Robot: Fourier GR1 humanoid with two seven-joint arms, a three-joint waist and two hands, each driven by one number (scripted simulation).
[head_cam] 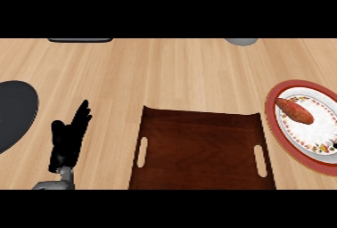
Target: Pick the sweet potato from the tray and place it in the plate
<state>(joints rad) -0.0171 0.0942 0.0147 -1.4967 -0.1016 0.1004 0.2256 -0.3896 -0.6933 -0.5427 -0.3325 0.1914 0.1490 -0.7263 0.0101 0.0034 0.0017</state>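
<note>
Closest to me, low on the left, the left hand (pixel 67 138) is just resting. Its fingers are straight and relaxed, pointing up, and it holds nothing. I can't see the right hand at all, so no idea what its fingers are doing.

Next is the dark wooden tray (pixel 197 147) with its two slot handles, and the sweet potato (pixel 294 110) isn't on it. It's over to the right, lying on the patterned border of the red-rimmed plate (pixel 314 127), toward the plate's upper left, with its tip reaching the rim.

So to me the placing looks done. I reckon doing this bit well just means leaving it alone. Any hand pulling away should lift up and away from the plate, not sweep across it, because that oblong potato could roll if nudged.

Further left there's a dark round thing (pixel 13 111) on the wooden counter (pixel 184 71). At the far edge are a dark flat object (pixel 80 40) and a grey one (pixel 241 41), both cut off.
</note>
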